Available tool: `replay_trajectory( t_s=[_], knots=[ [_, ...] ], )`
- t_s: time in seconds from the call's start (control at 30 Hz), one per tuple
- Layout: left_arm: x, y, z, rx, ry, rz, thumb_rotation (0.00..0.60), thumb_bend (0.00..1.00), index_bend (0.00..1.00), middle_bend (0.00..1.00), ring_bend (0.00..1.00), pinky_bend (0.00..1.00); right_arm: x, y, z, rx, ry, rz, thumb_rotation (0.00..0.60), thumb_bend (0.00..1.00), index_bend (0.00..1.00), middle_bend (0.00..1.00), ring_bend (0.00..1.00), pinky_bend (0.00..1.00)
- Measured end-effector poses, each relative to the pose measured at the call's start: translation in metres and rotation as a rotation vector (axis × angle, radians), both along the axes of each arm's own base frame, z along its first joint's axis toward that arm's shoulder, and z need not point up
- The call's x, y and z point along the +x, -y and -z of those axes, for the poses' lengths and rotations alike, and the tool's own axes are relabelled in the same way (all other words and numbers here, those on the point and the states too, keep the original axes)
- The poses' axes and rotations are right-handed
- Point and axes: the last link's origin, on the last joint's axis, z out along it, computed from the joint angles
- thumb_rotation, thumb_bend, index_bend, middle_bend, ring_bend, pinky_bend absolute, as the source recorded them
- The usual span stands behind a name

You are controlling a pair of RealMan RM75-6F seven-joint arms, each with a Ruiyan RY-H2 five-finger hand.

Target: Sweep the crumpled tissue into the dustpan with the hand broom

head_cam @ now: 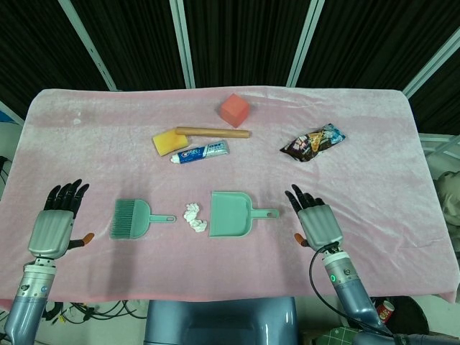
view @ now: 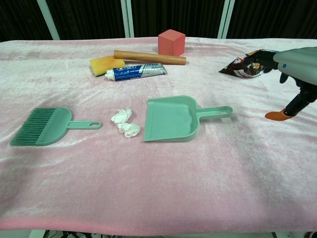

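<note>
A green hand broom [head_cam: 131,218] [view: 45,125] lies on the pink cloth, bristles to the left and handle to the right. The crumpled white tissue [head_cam: 194,217] [view: 125,122] sits between it and the green dustpan [head_cam: 232,213] [view: 173,118], whose mouth faces the tissue. My right hand [head_cam: 313,218] [view: 293,75] hovers open, fingers spread, just right of the dustpan's handle. Well left of the broom, my left hand [head_cam: 54,221] is open and empty; the chest view does not show it.
At the back lie a yellow sponge [head_cam: 168,141], a wooden rod [head_cam: 213,132], a toothpaste tube [head_cam: 200,152], a red cube [head_cam: 234,109] and a snack packet [head_cam: 313,142]. The pink cloth [head_cam: 374,187] runs to the table's edges.
</note>
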Motion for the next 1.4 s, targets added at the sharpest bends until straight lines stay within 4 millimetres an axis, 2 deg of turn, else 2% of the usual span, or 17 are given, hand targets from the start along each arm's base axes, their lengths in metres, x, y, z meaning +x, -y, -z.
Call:
replay_trajectory(
  t_s=[0.1, 0.2, 0.3, 0.57, 1.03, 1.4],
  knots=[
    [0.008, -0.004, 0.001, -0.001, 0.001, 0.014, 0.6, 0.0, 0.0, 0.0, 0.0, 0.0, 0.004, 0.006, 0.006, -0.003, -0.01, -0.013, 0.6, 0.21, 0.19, 0.24, 0.59, 0.71],
    [0.017, -0.01, 0.001, -0.002, -0.001, 0.03, 0.6, 0.0, 0.0, 0.0, 0.0, 0.0, 0.009, 0.013, 0.014, 0.002, -0.017, -0.016, 0.6, 0.23, 0.25, 0.34, 0.67, 0.78],
    [0.023, -0.014, 0.001, -0.003, -0.005, 0.037, 0.6, 0.0, 0.0, 0.0, 0.0, 0.0, 0.013, 0.017, 0.022, 0.01, -0.019, -0.011, 0.6, 0.23, 0.26, 0.37, 0.68, 0.78],
    [0.035, -0.022, -0.002, 0.001, -0.013, 0.055, 0.6, 0.0, 0.0, 0.0, 0.0, 0.0, 0.019, 0.025, 0.037, 0.027, -0.011, 0.018, 0.6, 0.25, 0.29, 0.37, 0.68, 0.78],
    [0.041, -0.033, 0.001, -0.005, -0.008, 0.052, 0.6, 0.0, 0.0, 0.0, 0.0, 0.0, 0.036, 0.033, 0.061, 0.056, -0.001, 0.038, 0.6, 0.26, 0.34, 0.37, 0.69, 0.78],
    [0.038, -0.04, 0.002, -0.008, -0.009, 0.042, 0.6, 0.0, 0.0, 0.0, 0.0, 0.0, 0.039, 0.039, 0.075, 0.052, -0.023, 0.048, 0.6, 0.27, 0.37, 0.37, 0.69, 0.78]
  ],
)
